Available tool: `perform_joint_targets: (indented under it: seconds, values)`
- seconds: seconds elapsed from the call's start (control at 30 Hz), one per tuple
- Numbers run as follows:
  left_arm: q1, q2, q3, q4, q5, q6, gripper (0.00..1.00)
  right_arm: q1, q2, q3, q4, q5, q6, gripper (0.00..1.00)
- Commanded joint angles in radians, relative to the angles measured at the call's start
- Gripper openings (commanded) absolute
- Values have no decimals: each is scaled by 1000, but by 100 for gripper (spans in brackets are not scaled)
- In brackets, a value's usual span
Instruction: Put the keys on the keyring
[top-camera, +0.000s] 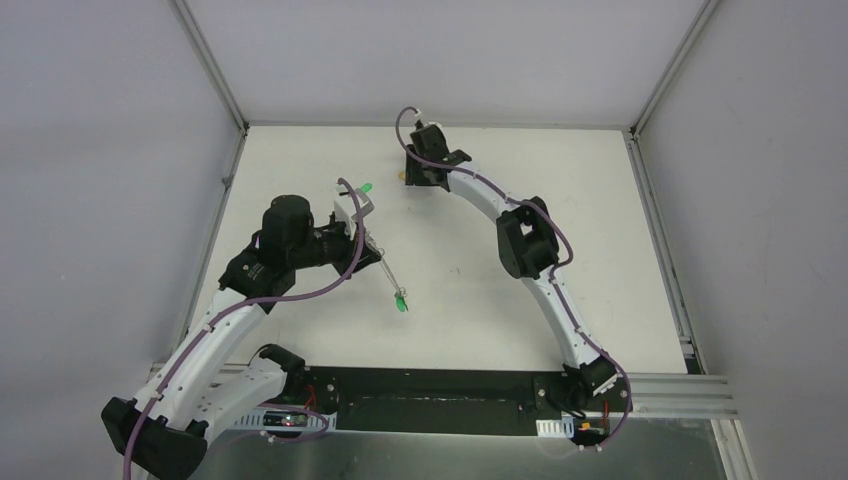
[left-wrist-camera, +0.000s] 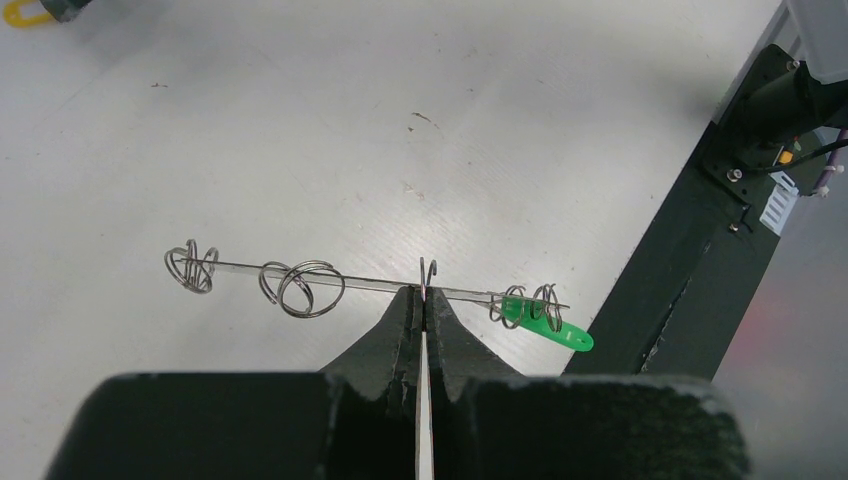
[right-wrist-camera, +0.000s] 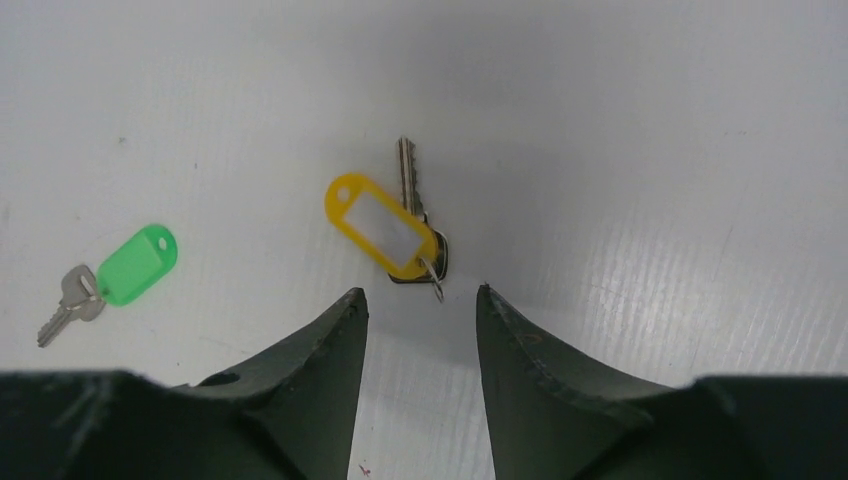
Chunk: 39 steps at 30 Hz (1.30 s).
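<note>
On the table (right-wrist-camera: 650, 150), one key (right-wrist-camera: 125, 272) lies left of the other key (right-wrist-camera: 388, 225).

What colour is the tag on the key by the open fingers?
Yellow. The tag on that key shows best in the right wrist view, before the right gripper.

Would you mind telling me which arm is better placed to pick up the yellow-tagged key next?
Right. The right gripper hangs open over the yellow-tagged key, which lies in line with the gap between its fingers. The left gripper is shut on the keyring, so it is occupied.
</note>
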Motion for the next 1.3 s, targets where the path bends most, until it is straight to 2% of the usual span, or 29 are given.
perform_joint_targets:
  seconds: [0.0, 0.07, 0.1, 0.13, 0.23, 0.37, 0.57, 0.7, 0.87, 1.03, 1.13, 1.27]
  values:
    - [6, -9, 36, 41, 0, 19, 0, -22, 20, 83, 46, -31, 62, 46]
    - [6, -9, 37, 40, -3, 20, 0, -25, 33, 93, 46, -35, 65, 43]
    - [5, -9, 38, 39, -4, 21, 0, -26, 36, 94, 48, -41, 66, 38]
    - [6, -9, 37, 38, -6, 21, 0, -26, 37, 90, 52, -66, 69, 30]
    - [6, -5, 33, 38, -4, 20, 0, -26, 26, 68, 58, -90, 75, 17]
    - [6, 1, 33, 39, 0, 21, 0, -27, -26, -41, 105, -110, 96, 0]
    - [6, -1, 30, 38, 2, 14, 0, -27, -113, -165, 125, -114, 88, 0]
    - [6, 4, 34, 38, 5, 6, 0, -28, -227, -307, 134, -184, 71, 0]
    - [6, 30, 39, 39, 40, -3, 0, -28, -455, -546, 126, -251, 39, 0]
    - [2, 88, 46, 53, 167, 9, 0, -28, -675, -805, 68, -365, 8, 0]
    - [-37, 123, 54, 63, 191, 28, 0, -28, -772, -918, 6, -444, -8, 0]
    - [-175, 175, 62, 75, 128, 93, 0, -28, -874, -1013, -92, -497, -24, 0]
